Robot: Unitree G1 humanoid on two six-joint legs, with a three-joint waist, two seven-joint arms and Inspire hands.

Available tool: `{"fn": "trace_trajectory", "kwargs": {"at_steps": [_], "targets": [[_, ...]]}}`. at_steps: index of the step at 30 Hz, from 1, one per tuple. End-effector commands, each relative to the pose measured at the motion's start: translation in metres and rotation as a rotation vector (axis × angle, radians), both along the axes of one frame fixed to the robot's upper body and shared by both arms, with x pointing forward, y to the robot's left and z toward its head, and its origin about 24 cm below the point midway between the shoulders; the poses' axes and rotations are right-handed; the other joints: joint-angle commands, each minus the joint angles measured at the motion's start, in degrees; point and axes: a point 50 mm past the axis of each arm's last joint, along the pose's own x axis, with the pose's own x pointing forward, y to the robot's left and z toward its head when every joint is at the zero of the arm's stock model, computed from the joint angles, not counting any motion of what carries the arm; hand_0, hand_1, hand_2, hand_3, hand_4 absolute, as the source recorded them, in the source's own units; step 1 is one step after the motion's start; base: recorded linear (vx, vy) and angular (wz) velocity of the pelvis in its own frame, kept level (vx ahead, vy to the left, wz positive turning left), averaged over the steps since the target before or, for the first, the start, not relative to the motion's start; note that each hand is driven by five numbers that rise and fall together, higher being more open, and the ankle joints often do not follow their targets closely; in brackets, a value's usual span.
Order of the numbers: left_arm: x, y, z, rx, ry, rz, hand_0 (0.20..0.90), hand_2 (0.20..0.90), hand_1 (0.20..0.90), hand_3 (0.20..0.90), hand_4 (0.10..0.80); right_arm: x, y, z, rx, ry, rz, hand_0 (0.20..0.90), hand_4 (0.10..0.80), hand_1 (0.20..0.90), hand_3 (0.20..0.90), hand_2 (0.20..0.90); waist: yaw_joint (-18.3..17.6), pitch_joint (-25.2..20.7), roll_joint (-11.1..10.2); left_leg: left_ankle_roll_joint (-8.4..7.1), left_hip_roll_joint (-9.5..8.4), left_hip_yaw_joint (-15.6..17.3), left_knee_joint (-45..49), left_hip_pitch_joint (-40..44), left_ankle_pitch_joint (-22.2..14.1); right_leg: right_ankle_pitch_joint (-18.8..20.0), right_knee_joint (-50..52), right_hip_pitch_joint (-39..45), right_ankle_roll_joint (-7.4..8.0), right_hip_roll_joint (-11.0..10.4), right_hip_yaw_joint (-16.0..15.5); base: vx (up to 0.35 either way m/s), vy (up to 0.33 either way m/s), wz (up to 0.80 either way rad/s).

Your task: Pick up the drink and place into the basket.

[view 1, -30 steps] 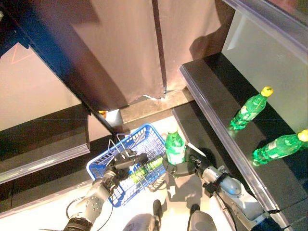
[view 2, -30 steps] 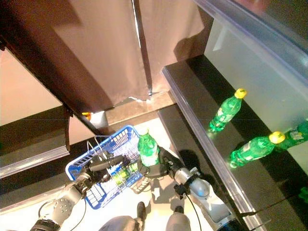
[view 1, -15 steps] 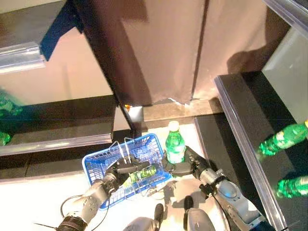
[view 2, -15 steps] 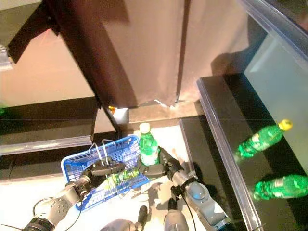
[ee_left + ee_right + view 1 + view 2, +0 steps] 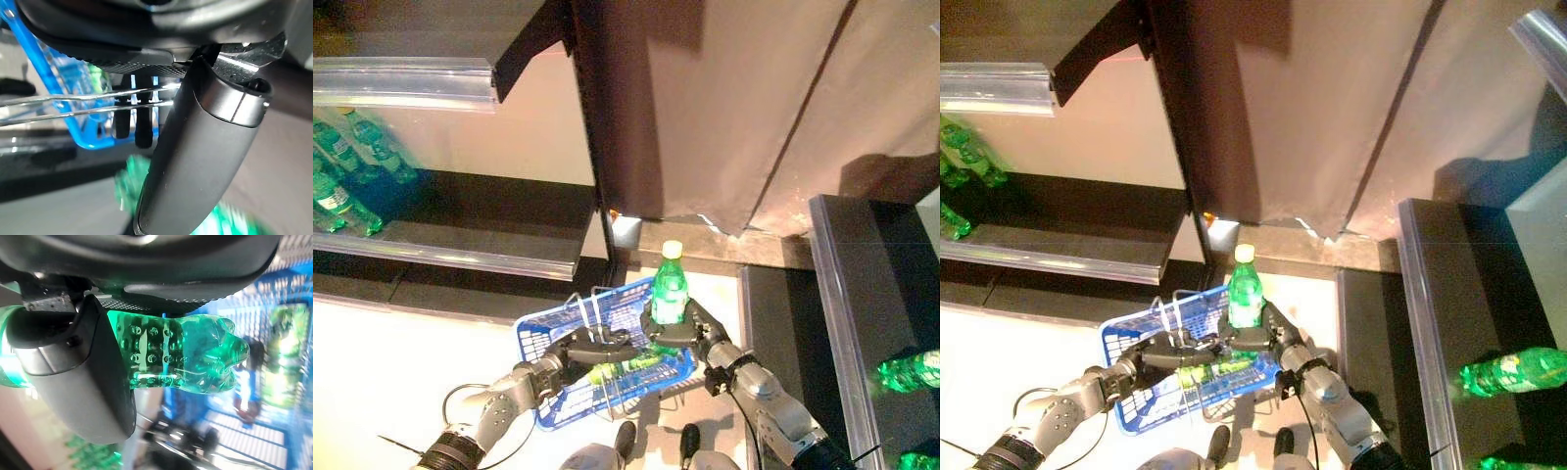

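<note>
While the left hand (image 5: 570,350) grips the wire handles (image 5: 590,311), a green bottle (image 5: 669,292) hovers upright.
Right hand (image 5: 688,329) fingers curl round it above the blue basket (image 5: 536,333).

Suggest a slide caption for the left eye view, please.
Right hand holds an upright green bottle above the blue basket.

Brown curtain (image 5: 744,108) hanging at the back, in two panels with a seam between. Left of it, a dark upright post (image 5: 597,117) carrying a dark shelf (image 5: 460,220) with a clear front strip, stocked with green bottles (image 5: 342,191) at its far left. Right of the curtain, another dark shelf (image 5: 886,323) with green bottles (image 5: 911,370). Below the curtain, pale, brightly lit floor (image 5: 401,372).
</note>
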Motion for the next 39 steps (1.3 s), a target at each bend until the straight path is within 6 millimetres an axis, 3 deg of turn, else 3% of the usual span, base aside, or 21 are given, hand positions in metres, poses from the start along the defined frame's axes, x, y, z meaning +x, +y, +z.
{"fn": "trace_trajectory", "kwargs": {"at_steps": [1,5,14,26,27,28,39], "targets": [[0.038,-0.067,0.130,-0.443,-0.562,-0.307,0.300,0.300,0.300,0.200,0.100,0.010,0.032,0.026,0.126,-0.164,0.080,0.300,0.100,0.300,0.200,0.300,0.84,-15.32,2.16,-1.74,-0.51,7.74,2.87,-0.73,-5.20,0.72,1.74,-3.77,1.95,2.11,0.55,0.009,-0.001,0.07],[0.033,-0.080,0.136,-0.474,-0.575,-0.340,0.300,0.300,0.300,0.200,0.100,0.008,0.039,0.014,0.094,-0.108,0.092,0.300,0.100,0.300,0.200,0.300,1.49,-15.64,2.21,-1.95,-0.37,7.87,2.39,-0.69,-4.84,0.54,1.28,-3.10,1.82,2.11,-0.18,0.003,0.004,0.01],[0.023,-0.101,0.160,-0.637,-0.617,-0.327,0.300,0.300,0.300,0.200,0.100,-0.011,0.039,-0.041,-0.158,0.056,0.113,0.300,0.100,0.300,0.200,0.300,2.78,-16.48,2.19,-2.35,-0.25,8.07,2.12,-0.98,-4.50,0.24,0.41,-2.15,1.63,1.73,-1.39,0.007,0.016,0.06],[0.013,-0.120,0.175,-0.751,-0.604,-0.320,0.300,0.300,0.300,0.200,0.100,-0.017,0.031,-0.076,-0.412,0.147,0.075,0.300,0.100,0.300,0.200,0.300,4.98,-16.80,2.38,-2.30,-0.58,7.26,2.83,-1.57,-4.60,-0.02,0.03,-1.36,1.29,1.16,-3.02,0.000,0.008,0.08],[0.011,-0.123,0.175,-0.763,-0.593,-0.333,0.300,0.300,0.300,0.200,0.100,-0.017,0.029,-0.079,-0.432,0.162,0.066,0.434,0.256,0.434,0.356,0.434,5.17,-16.77,2.37,-2.29,-0.62,7.12,2.90,-1.61,-4.59,0.01,0.06,-1.31,1.29,1.08,-3.22,0.001,0.010,0.14],[0.011,-0.124,0.174,-0.767,-0.589,-0.337,0.300,0.300,0.300,0.200,0.100,-0.017,0.029,-0.079,-0.435,0.164,0.062,0.900,0.800,0.900,0.900,0.900,5.21,-16.76,2.37,-2.29,-0.61,7.11,2.91,-1.59,-4.59,0.02,0.06,-1.28,1.28,1.06,-3.27,0.006,0.008,0.26],[0.001,-0.134,0.165,-0.779,-0.544,-0.370,0.300,0.300,0.300,0.200,0.100,-0.003,0.025,-0.071,-0.392,0.137,-0.082,0.900,0.800,0.900,0.900,0.900,5.61,-16.51,2.57,-2.10,-0.76,7.06,2.91,-0.98,-4.78,0.35,-0.16,-0.71,1.32,0.86,-3.66,0.006,0.006,0.08]]}}
